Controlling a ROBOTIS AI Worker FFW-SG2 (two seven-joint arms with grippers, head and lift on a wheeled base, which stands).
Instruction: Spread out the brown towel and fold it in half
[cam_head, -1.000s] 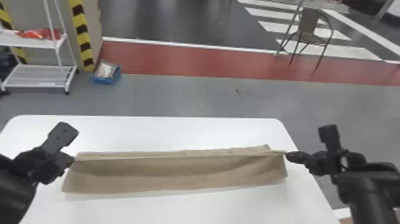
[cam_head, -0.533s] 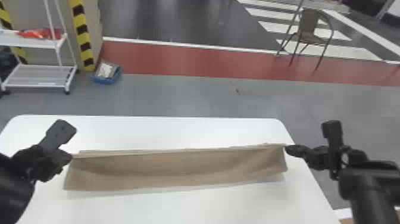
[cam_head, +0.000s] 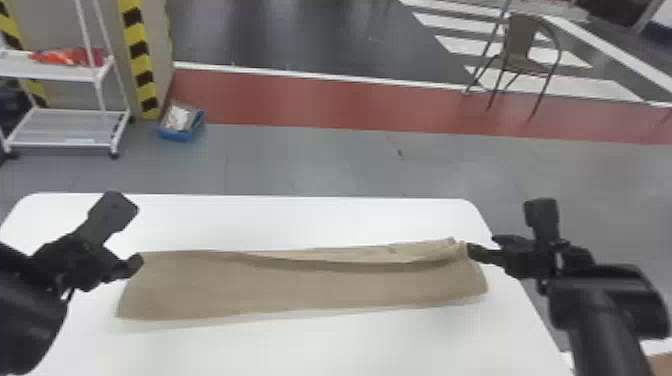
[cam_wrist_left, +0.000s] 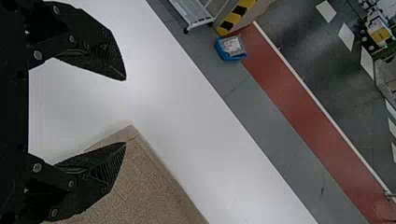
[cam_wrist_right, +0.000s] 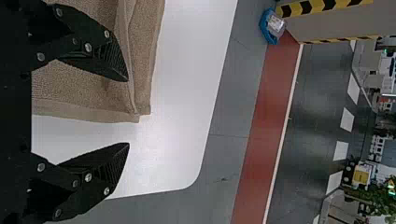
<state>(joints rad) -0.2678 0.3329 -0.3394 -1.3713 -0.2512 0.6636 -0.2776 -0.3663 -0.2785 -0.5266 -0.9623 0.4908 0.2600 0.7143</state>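
Note:
The brown towel (cam_head: 300, 285) lies as a long, narrow folded strip across the white table, its far edge loosely doubled toward the right end. My left gripper (cam_head: 135, 235) is at its left end and my right gripper (cam_head: 482, 245) at its right end. In the left wrist view the left gripper (cam_wrist_left: 125, 111) is open, with one finger over the corner of the towel (cam_wrist_left: 144, 186). The right gripper (cam_wrist_right: 128, 112) is open too, its fingers on either side of the end corner of the towel (cam_wrist_right: 84, 84), holding nothing.
The white table (cam_head: 325, 345) has its far edge beyond the towel. On the floor behind are a blue bin (cam_head: 180, 122), a white shelf cart (cam_head: 65, 127) at left and a chair (cam_head: 525, 55) at right.
Both grippers have let go of the towel's far edge. The edge, held taut earlier, has dropped and sags, and the towel's left part now lies flatter.

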